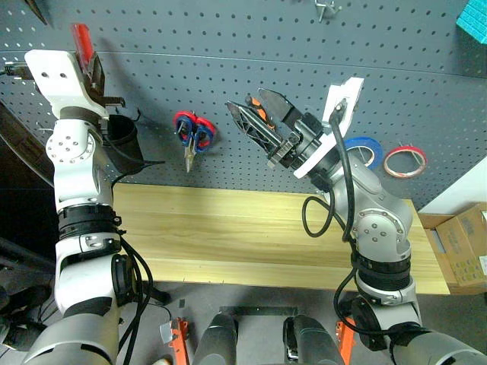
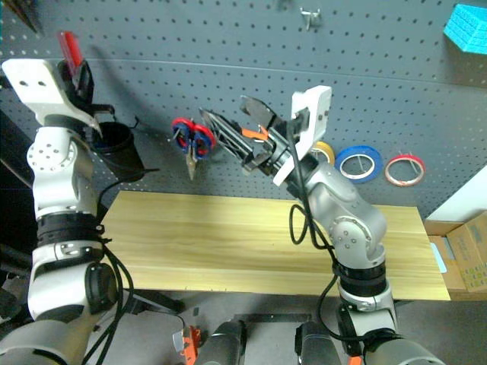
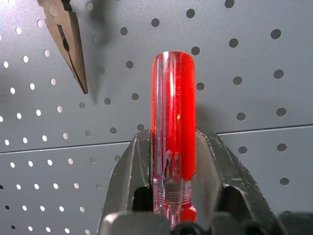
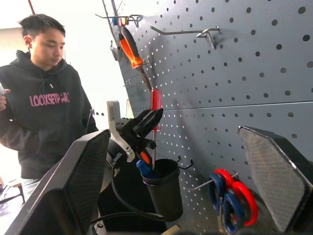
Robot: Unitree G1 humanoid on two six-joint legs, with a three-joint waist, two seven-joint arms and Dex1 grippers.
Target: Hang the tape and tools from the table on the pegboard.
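My left gripper [image 3: 173, 139] is shut on the slim red-handled screwdriver [image 3: 172, 112], close against the dark grey pegboard [image 1: 304, 61]. In the right wrist view the screwdriver [image 4: 155, 100] stands upright with its shaft pointing down into a black cup [image 4: 164, 188] hung on the board. My right gripper [image 1: 262, 114] is raised in front of the board's middle, open and empty. The red-rimmed tape [image 1: 405, 161] hangs at the right of the board. Pliers' jaws [image 3: 68, 44] hang point down just above the left gripper. The light wooden table [image 1: 251, 236] is below.
Red-and-blue-handled scissors [image 1: 195, 131] hang between the grippers. A blue roll [image 1: 364, 152] and a yellow roll [image 2: 323, 150] hang beside the tape. The pliers' orange handles [image 4: 132, 49] and a bare hook [image 4: 195, 33] are higher up. A person [image 4: 44, 98] stands left of the board. A cardboard box [image 1: 464, 251] sits right.
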